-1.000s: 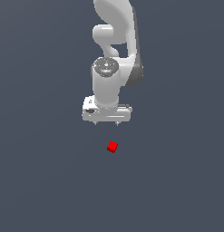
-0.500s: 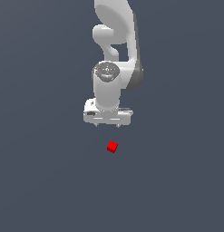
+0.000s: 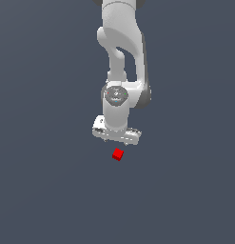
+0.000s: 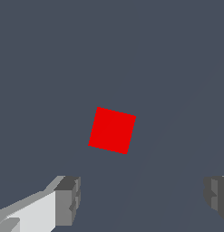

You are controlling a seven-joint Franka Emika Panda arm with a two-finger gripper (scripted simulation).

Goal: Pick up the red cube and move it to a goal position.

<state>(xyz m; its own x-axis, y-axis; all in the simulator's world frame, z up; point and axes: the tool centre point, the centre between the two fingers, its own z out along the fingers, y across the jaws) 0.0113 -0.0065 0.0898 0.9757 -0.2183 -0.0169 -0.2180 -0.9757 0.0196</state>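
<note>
Seen in the wrist view, going left to right: one of the fingers [image 4: 68,201], grey-tipped on a white body; then the red cube [image 4: 112,130], ahead of the fingertips and nearer this finger than the other, turned slightly askew to the line between them; then the other finger at the far edge, only partly in frame. Spread wide apart, released, gripping nothing, with bare counter [image 4: 177,68] between the tips. Not touching the cube on either side.

In the exterior view: white arm [image 3: 121,57] reaching down from the top, the gripper [image 3: 116,139] hanging over the dark grey counter [image 3: 43,190], fingertips barely visible under the white hand. The red cube [image 3: 118,154] lying on the counter just past the fingertips, close but apart from them, roughly centred under the hand.
</note>
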